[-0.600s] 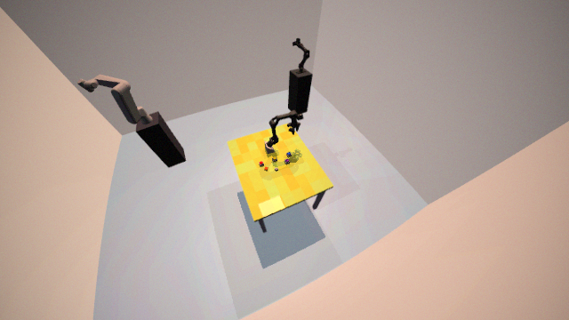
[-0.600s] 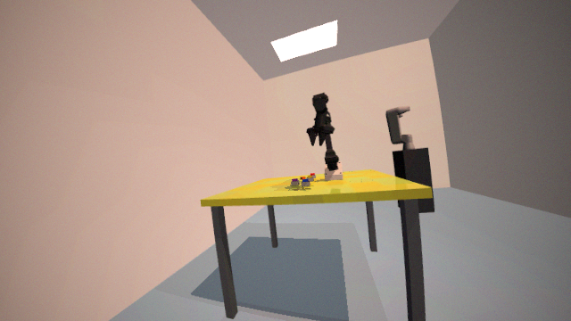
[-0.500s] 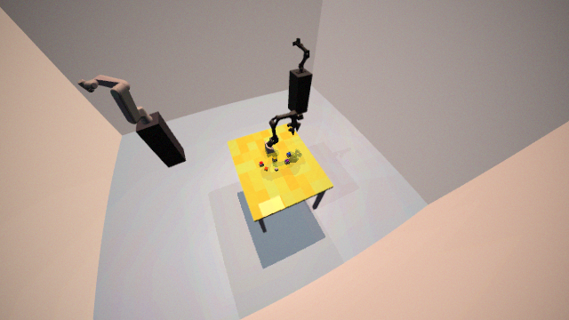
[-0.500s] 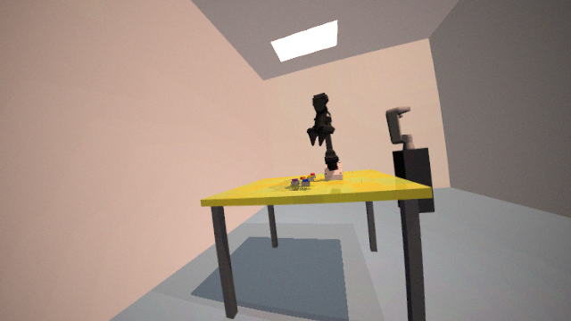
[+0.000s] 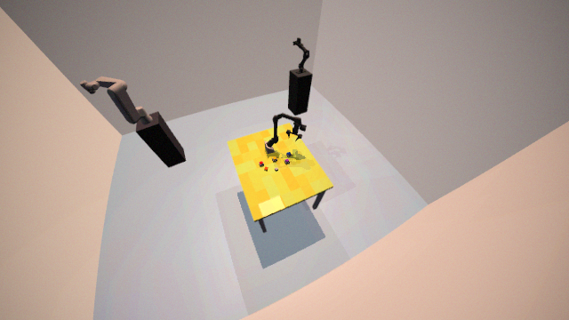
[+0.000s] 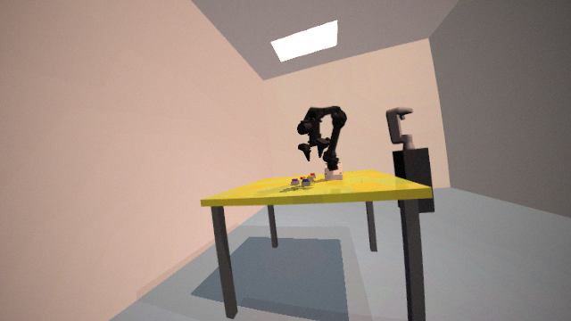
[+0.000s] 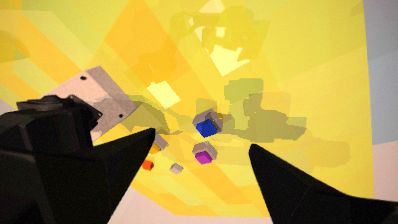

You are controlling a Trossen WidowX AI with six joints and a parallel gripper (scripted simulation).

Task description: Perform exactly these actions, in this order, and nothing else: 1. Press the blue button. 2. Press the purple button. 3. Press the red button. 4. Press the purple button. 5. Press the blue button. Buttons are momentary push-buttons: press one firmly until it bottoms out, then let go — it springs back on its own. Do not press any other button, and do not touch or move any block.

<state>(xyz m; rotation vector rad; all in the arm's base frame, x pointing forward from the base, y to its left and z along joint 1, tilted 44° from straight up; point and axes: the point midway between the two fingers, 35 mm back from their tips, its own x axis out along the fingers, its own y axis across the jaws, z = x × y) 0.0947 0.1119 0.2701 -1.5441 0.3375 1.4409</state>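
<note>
The blue button and the purple button sit side by side on grey bases on the yellow table. The red button stands on the far side of the group from them; I cannot see it in the wrist view. My gripper is open and empty, pointing down, well above the table. In the wrist view both blue and purple show between the fingers, touched by neither.
An orange-yellow button stands between red and blue, partly behind the left finger in the wrist view. A small orange block and a small pale block lie near it. The arm's pale base is close by.
</note>
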